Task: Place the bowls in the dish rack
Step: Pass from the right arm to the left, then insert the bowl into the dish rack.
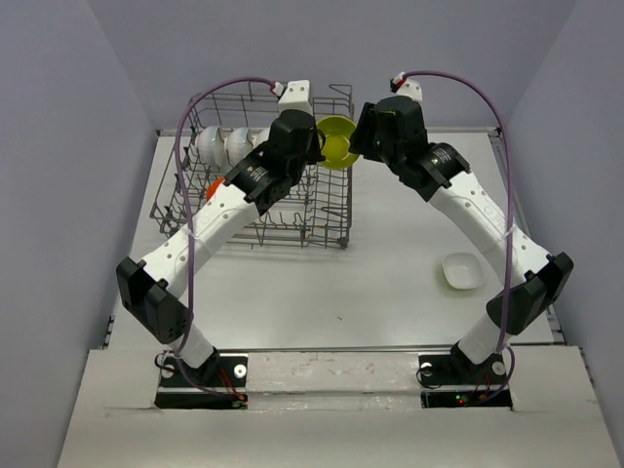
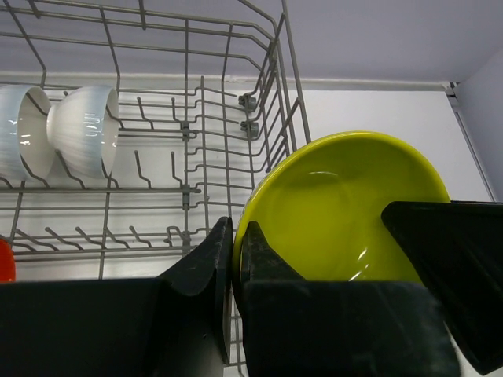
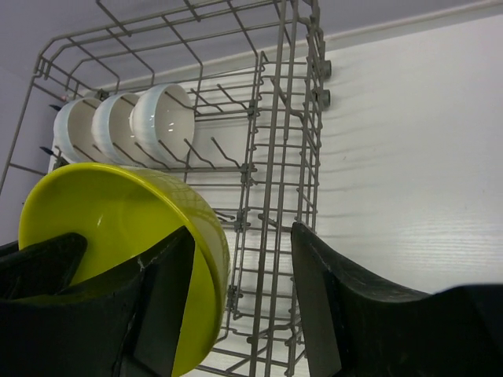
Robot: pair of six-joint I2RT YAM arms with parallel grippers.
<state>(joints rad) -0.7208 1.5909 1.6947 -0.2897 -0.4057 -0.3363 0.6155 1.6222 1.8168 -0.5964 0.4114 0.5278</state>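
L gripper [image 2: 238, 230] is pinched nearly shut on the rim of the yellow bowl [image 2: 338, 204]. One finger is outside the wall, the other inside, gripping at about the bowl's 7 o'clock in the L wrist view. R gripper [image 3: 242, 232] is about half open w/ nothing clamped. One of its fingers [image 3: 161, 298] sits inside the bowl at the wall, and the rim lies in the gap; can't tell if finger and wall touch. Its other finger is well apart from the bowl, at 3 o'clock. The bowl hangs tilted on edge off the table [image 1: 390, 253], between the two grippers. From above that's approx 12 o'clock of the table, right at the rack's R side wall near the far corner; can't tell if it's over the inside or just outside. The rack [image 1: 327, 210] sits at the table's 10 o'clock. Three white bowls [image 3: 161, 118] stand on edge in a row among the tines at its far L end. An orange item [image 1: 212, 187] shows at the rack's L side, mostly hidden by the L arm. A small white dish [image 1: 461, 270] lies on the table at approx 4 o'clock, well apart from the rack.
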